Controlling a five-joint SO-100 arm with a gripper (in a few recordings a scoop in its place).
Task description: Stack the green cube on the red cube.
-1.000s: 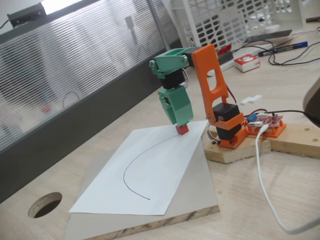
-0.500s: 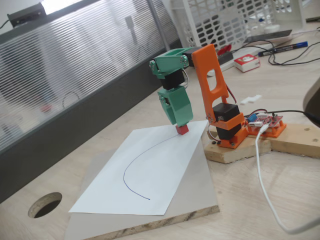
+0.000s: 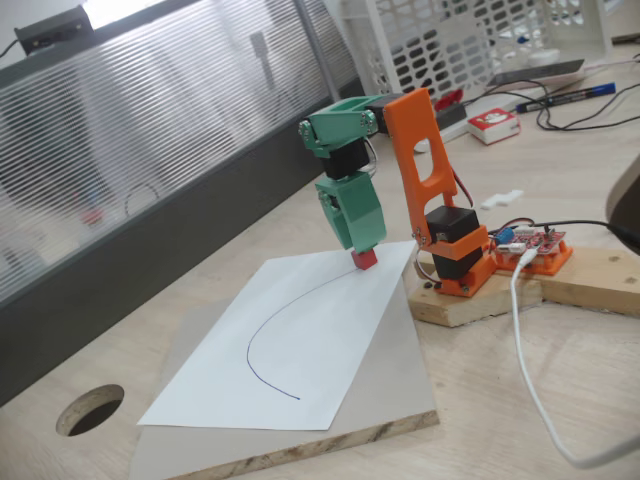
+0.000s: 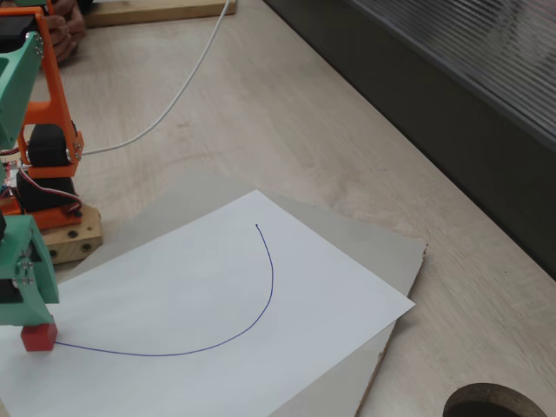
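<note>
The surface (image 3: 520,400) is pale wood, and on it lies a grey board (image 3: 390,390) carrying a white sheet of paper (image 3: 300,350) marked with one curved pen line (image 4: 261,287). The arm's orange base (image 3: 455,250) stands on a wooden block (image 3: 470,300) just beside the sheet's corner.

The green pincer (image 3: 358,240) points straight down at that corner, its tip closed on the red cube (image 3: 364,259), which sits at or just over the paper at the end of the pen line. The fingers are closed and hold the cube between them.

The red cube looks small, rigid and light, probably smooth-faced, so it would likely slide on paper if nudged from one side. As a cube it has no long axis; its faces sit flat and its edges run roughly in line with the sheet's edge. Opposite vertical faces are the sensible hold.
</note>
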